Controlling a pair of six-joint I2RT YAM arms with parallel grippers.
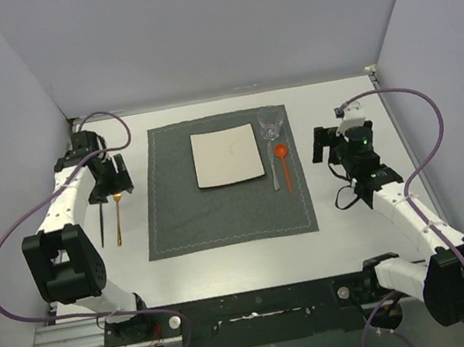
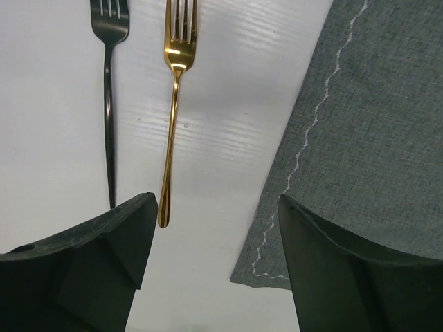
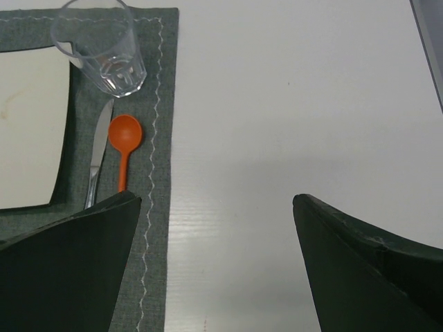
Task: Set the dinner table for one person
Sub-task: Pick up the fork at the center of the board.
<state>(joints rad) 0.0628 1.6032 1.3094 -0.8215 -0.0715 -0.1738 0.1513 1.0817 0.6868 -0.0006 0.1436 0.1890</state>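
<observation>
The white dinner table [image 1: 230, 267] carries a dark grey placemat [image 1: 231, 218] with a white square plate [image 1: 226, 156], a clear glass [image 1: 271, 124], a knife [image 1: 275, 173] and an orange spoon [image 1: 285, 165] on it. A black fork [image 1: 100, 222] and a gold fork [image 1: 118, 219] lie on the table left of the mat. My left gripper [image 1: 113, 183] is open and empty above the fork handles [image 2: 173, 104] beside the mat's left edge. My right gripper [image 1: 328, 150] is open and empty over bare table right of the spoon [image 3: 124, 138] and glass [image 3: 100, 48].
Grey walls close in the table on the left, back and right. The table's metal rim [image 1: 219, 97] runs along the back. A black rail [image 1: 263, 304] with the arm bases lies at the near edge. Purple cables loop beside both arms.
</observation>
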